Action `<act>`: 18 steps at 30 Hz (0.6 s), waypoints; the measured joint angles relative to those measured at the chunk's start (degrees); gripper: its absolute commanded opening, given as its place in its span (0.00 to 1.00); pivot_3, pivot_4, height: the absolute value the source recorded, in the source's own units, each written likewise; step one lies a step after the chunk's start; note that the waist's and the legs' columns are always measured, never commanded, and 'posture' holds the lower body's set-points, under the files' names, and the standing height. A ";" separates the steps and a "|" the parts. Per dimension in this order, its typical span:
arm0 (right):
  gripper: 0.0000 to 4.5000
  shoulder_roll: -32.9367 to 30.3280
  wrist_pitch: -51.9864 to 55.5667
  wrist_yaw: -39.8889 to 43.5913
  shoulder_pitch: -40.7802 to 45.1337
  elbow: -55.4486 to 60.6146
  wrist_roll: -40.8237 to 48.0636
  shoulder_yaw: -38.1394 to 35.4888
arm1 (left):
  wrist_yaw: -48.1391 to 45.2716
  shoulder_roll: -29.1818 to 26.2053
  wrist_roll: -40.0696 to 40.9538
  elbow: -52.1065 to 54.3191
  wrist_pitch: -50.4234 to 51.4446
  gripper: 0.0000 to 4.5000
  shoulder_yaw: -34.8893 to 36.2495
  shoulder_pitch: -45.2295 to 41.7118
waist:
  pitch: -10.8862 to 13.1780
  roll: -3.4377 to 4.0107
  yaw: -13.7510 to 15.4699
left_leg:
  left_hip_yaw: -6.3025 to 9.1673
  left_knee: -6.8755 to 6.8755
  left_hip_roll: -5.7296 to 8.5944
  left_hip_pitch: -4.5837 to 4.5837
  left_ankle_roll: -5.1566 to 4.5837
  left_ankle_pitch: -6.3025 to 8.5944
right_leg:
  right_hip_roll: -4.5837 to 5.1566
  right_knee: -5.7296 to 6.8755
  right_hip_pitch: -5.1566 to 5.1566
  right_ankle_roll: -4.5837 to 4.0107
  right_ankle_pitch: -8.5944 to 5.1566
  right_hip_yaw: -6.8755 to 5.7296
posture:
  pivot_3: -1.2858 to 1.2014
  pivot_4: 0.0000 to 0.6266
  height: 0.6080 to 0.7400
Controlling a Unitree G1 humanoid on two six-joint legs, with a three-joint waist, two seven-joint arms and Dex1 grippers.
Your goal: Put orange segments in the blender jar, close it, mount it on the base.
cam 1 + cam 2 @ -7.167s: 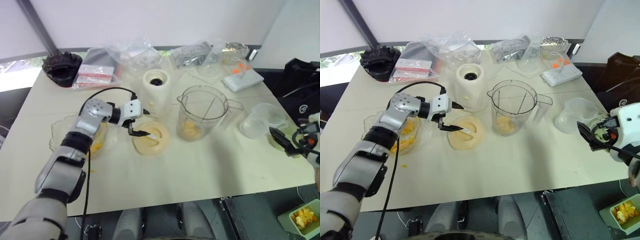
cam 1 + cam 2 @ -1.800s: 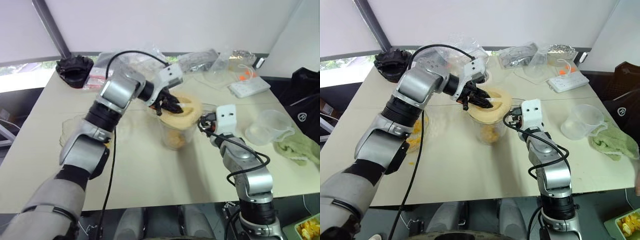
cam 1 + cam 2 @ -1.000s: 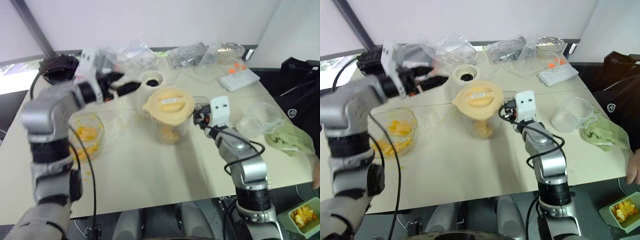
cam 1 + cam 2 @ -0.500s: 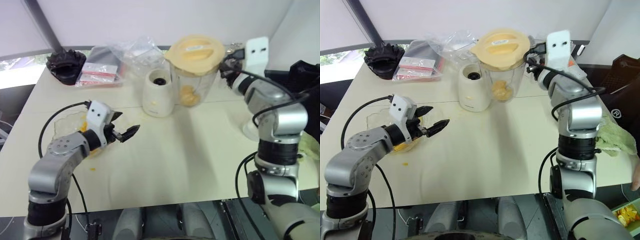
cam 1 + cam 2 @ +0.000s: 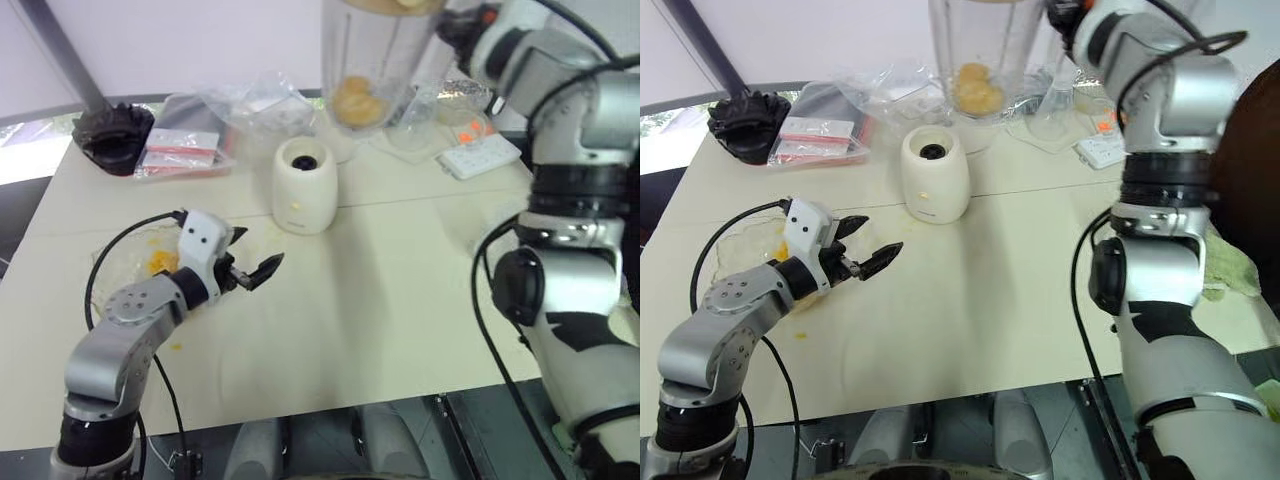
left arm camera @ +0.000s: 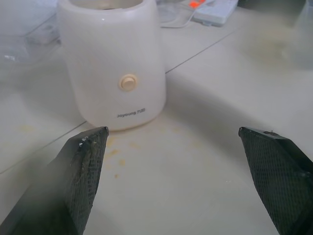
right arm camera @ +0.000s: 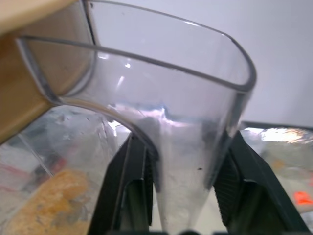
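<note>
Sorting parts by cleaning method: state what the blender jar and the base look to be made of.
Blender jar: clear, glossy, likely hard plastic; the orange segments show through its wall, and its handle is moulded in one piece.
Base: cream-white, smooth and opaque, probably plastic, with a soft sheen, a round button and printed lettering.

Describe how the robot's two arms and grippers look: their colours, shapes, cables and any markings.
Both arms have rounded silver-grey metal segments joined by black joints. A black cable runs loose along each arm. A white boxy housing sits at the left wrist. The left gripper has two black pointed fingers with a fine mesh texture; the right gripper has black fingers too. I see two small black dots on the white housing.
</note>
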State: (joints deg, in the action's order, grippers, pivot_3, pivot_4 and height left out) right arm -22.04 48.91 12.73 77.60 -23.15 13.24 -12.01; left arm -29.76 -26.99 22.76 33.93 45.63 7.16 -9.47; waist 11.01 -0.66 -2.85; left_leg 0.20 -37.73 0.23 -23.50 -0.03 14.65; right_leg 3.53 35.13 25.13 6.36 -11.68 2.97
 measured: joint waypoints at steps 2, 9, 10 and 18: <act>0.24 2.42 -1.81 -0.54 1.30 -4.08 -0.06 0.33 | 0.59 0.00 -0.06 0.44 -0.33 0.99 -0.12 0.73 | 0.00 0.01 0.15 | -0.01 0.00 0.00 -0.01 0.00 0.00 | 0.02 0.00 0.01 0.00 0.00 0.01 | 0.52 0.24 1.00; 0.24 8.49 -11.05 -0.37 5.78 -17.32 -0.27 2.01 | 2.90 -0.10 -0.28 1.50 -1.49 0.99 -0.78 2.68 | 0.01 0.00 0.48 | 0.14 0.07 -0.02 -0.19 0.01 0.00 | 0.08 -0.02 0.14 0.14 0.09 -0.06 | 0.52 0.24 1.00; 0.24 8.67 -12.23 -0.27 5.94 -18.36 -0.46 2.19 | 3.18 -0.10 -0.28 1.82 -1.49 0.99 -0.78 2.74 | 0.01 0.00 0.50 | 0.14 0.07 -0.01 -0.23 0.01 0.00 | 0.12 -0.03 0.14 0.13 0.08 -0.07 | 0.52 0.24 1.00; 0.24 8.65 -22.06 0.78 6.10 -29.52 -3.24 3.31 | 5.17 -0.52 -0.23 4.41 -1.48 0.99 -0.66 4.95 | 0.02 0.00 0.20 | 0.11 0.10 0.02 -0.30 0.02 0.00 | 0.15 -0.02 0.29 0.12 0.08 -0.05 | 0.52 0.24 1.00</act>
State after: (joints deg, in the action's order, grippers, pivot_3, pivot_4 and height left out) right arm -13.39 26.85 13.52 83.71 -52.67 10.00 -8.70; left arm -24.59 -27.50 22.53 38.33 44.16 6.50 -4.52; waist 11.03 -0.65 -2.65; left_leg 0.32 -37.63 0.25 -23.81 -0.01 14.65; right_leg 3.68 35.11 25.41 6.48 -11.60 2.92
